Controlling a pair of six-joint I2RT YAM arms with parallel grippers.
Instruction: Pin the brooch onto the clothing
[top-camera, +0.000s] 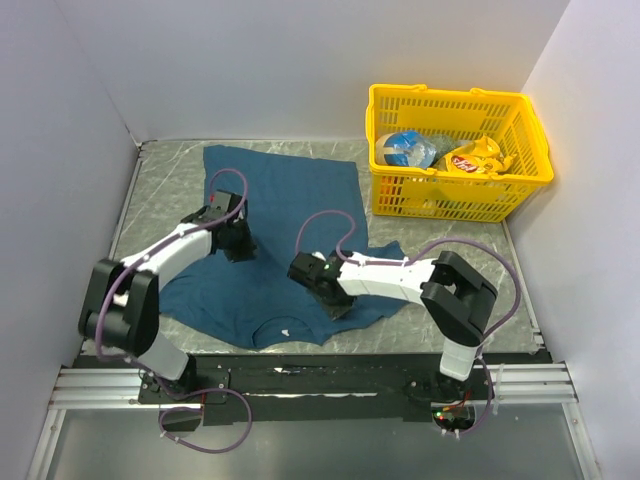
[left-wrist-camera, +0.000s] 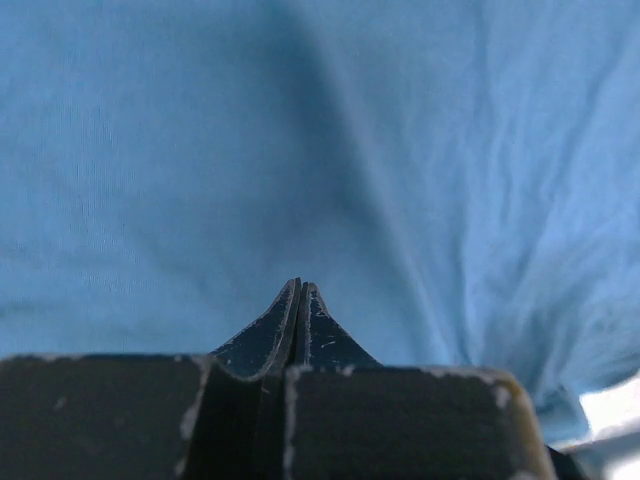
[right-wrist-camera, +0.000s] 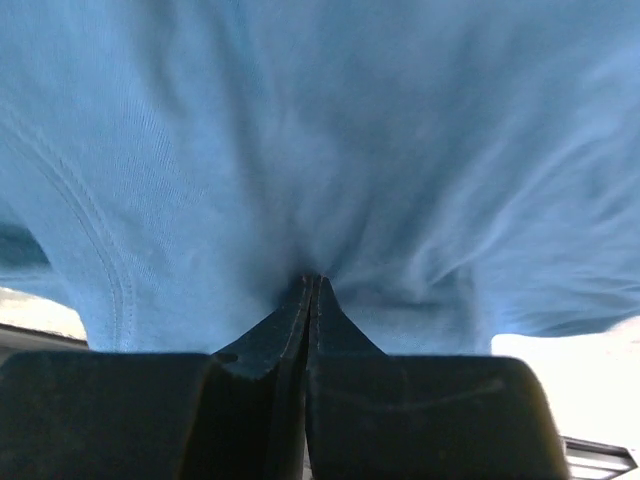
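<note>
The clothing, a dark teal T-shirt, lies spread on the table with its small white neck label toward the near edge. My left gripper moves just above the shirt's left part. In the left wrist view it is shut, its tips over smooth fabric. My right gripper is on the shirt's right part near the collar. In the right wrist view it is shut, and folds of cloth pucker and converge at its tips. The brooch does not show in any view.
A yellow plastic basket holding snack packets stands at the back right, beyond the shirt. White walls close in the table on the left, back and right. Bare marbled tabletop shows left of the shirt.
</note>
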